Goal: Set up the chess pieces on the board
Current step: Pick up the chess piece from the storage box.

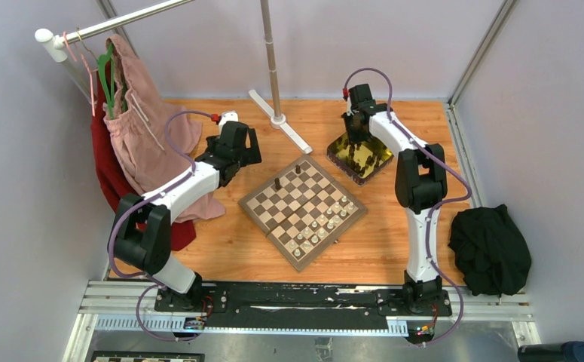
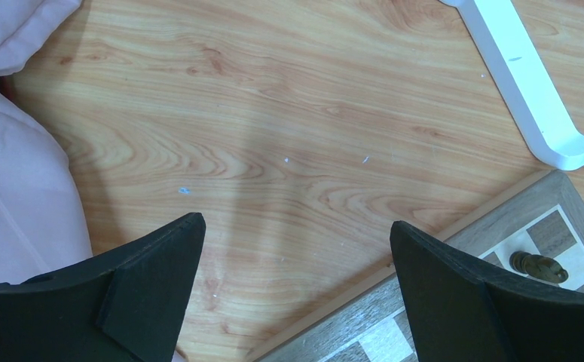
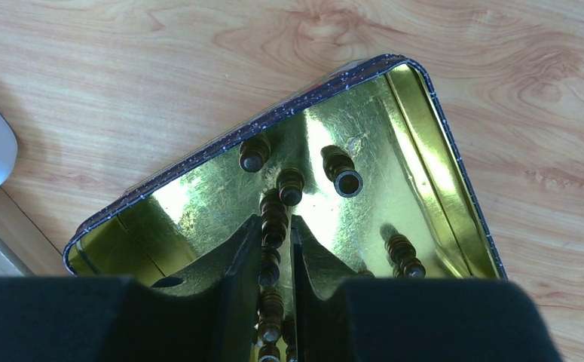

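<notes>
**Right gripper in the tin for a dark piece, left gripper idle by the board**

We see the right gripper [image 3: 275,226] lowered into the gold tin [image 3: 424,151], its jaws drawn to a narrow slot around a dark piece [image 3: 272,237] lying in a row of others; it has not yet closed on that piece, and we judge this to be a pick meant for the sparse dark side. The left gripper [image 2: 296,226] hangs wide open and holds nothing, just off the far-left border of the board [image 2: 499,215]; we take it to be parked clear of the other arm's path. On the board, pale chess pieces [image 1: 322,226] crowd the near-right edge, while only two dark ones [image 1: 277,183] stand along the far-left edge; the tin sits near the board's far-right edge. The wooden surface [image 1: 221,249] also carries a white stand foot [image 2: 530,83]; a black cloth [image 1: 492,249] lies off that surface at the right; a pink garment [image 1: 134,128] hangs from a rail at the left; plain grey walls close in the cell.
</notes>
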Controlling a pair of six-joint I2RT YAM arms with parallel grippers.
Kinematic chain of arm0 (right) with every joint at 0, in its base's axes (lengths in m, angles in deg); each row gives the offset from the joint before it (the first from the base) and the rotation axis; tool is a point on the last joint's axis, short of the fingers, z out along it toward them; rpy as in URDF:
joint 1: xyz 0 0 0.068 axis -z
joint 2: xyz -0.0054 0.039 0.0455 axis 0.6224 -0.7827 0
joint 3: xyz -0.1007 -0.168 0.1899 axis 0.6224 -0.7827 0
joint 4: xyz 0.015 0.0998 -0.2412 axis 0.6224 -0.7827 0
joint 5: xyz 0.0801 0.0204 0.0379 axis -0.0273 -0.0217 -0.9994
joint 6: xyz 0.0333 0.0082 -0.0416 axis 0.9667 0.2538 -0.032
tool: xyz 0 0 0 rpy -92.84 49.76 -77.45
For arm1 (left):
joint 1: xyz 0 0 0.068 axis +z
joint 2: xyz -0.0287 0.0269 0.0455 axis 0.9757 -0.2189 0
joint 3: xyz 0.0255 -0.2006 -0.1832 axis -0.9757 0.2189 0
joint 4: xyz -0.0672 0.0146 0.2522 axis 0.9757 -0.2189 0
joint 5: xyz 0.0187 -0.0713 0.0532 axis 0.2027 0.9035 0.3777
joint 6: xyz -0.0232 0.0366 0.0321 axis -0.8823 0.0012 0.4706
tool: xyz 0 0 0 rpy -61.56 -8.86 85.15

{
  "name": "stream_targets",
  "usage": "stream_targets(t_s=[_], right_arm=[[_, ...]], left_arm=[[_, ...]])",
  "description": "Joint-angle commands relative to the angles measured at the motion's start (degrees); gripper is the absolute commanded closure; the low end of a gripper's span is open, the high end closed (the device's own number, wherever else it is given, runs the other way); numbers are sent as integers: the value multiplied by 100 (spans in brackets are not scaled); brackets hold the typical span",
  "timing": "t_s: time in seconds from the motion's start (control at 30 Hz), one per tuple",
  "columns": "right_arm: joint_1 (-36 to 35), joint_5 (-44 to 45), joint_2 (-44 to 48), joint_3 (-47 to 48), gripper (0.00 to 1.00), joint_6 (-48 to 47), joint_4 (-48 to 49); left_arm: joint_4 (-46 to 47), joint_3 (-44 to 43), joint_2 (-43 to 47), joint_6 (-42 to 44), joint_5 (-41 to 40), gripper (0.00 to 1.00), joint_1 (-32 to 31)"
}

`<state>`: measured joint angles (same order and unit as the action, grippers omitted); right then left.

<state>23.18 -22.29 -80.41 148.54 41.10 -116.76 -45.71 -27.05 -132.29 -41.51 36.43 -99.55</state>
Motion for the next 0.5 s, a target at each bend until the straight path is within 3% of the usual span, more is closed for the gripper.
stream_targets(t_s=[0.0, 0.2, 0.47], right_arm=[[90, -21, 264, -135, 75, -11, -189], [90, -51, 232, -112, 81, -22, -189], [87, -60, 179, -137, 81, -16, -189]], left_arm=[[121, 16, 56, -66, 37, 0, 22], [117, 16, 62, -77, 44, 0, 22], [121, 24, 56, -57, 44, 0, 22]])
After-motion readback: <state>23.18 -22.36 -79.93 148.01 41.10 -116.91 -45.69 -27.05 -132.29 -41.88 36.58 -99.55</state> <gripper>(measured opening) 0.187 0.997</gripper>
